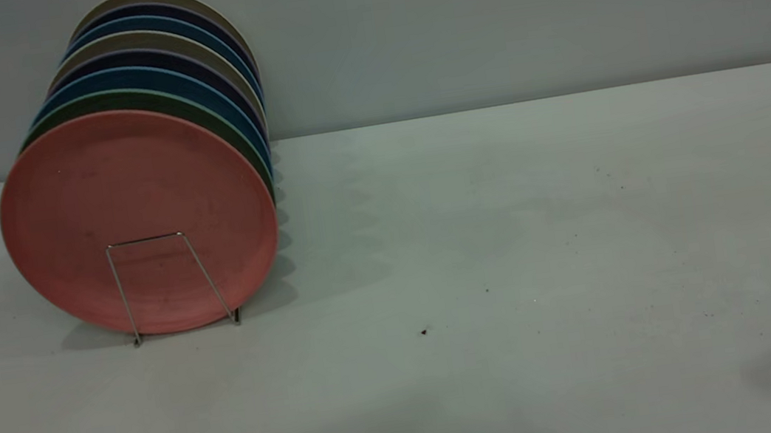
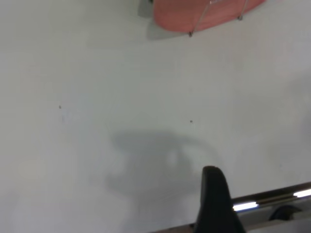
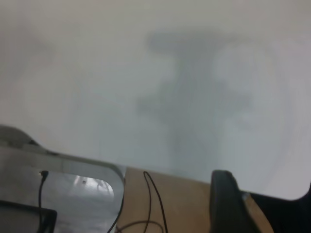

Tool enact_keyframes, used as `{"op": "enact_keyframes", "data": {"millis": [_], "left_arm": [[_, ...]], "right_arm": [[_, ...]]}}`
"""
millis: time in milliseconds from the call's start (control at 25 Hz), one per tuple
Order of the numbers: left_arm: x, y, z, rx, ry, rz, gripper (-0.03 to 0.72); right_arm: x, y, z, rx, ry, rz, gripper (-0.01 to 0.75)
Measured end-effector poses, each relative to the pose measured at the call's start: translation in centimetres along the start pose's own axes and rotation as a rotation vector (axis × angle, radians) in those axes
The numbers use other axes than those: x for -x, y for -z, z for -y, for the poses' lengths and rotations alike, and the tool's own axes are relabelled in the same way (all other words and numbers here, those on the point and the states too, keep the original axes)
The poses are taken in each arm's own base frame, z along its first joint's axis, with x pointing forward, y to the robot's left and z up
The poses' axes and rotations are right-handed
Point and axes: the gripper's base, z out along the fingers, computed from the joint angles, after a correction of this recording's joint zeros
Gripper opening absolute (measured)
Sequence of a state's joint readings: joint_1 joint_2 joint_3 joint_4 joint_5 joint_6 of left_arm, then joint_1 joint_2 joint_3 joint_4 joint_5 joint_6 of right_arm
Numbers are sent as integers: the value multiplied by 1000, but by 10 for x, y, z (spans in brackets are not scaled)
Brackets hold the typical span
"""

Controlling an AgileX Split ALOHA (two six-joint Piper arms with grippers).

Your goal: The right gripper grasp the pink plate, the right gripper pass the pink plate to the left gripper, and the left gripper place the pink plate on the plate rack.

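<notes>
**Two grippers clear of a racked pink plate**

One black finger of the left gripper (image 2: 214, 201) shows in its wrist view, above bare table (image 2: 121, 97); whether it is spread or pressed together cannot be told. The right gripper (image 3: 226, 201) likewise shows a single dark finger near the table edge, its state unreadable. Neither arm appears in the exterior view. There the pink plate (image 1: 131, 205) stands upright at about nine o'clock on the table, at the front of a row of coloured plates (image 1: 188, 78), held behind a wire loop of the plate rack (image 1: 167, 282).
</notes>
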State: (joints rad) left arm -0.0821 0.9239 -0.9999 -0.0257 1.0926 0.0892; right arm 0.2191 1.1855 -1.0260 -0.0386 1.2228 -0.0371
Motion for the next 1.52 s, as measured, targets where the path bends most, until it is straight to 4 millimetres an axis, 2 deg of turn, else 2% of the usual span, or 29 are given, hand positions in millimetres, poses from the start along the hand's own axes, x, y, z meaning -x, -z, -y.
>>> {"op": "enact_keyframes", "data": {"millis": [160,360,480,600,760,960,1520], "left_arm": [[-46,10,5,-9,11,69,519],[-96,10,12,-32,35,136,519],[-124,8,14,-26,39,192,519],[-151,7,16,-20,38,276,519],[-176,4,18,-14,35,377,519],[-189,-2,19,-10,34,417,519],[-190,-5,19,-11,30,397,519]], "right_arm": [[-53,16,-4,17,26,83,403],[-111,31,-15,91,70,237,403],[-139,32,-18,101,97,322,403],[-163,24,-20,96,106,372,403],[-188,9,-21,87,123,425,403],[-198,6,-22,73,132,568,403],[-197,4,-23,73,131,587,403]]}}
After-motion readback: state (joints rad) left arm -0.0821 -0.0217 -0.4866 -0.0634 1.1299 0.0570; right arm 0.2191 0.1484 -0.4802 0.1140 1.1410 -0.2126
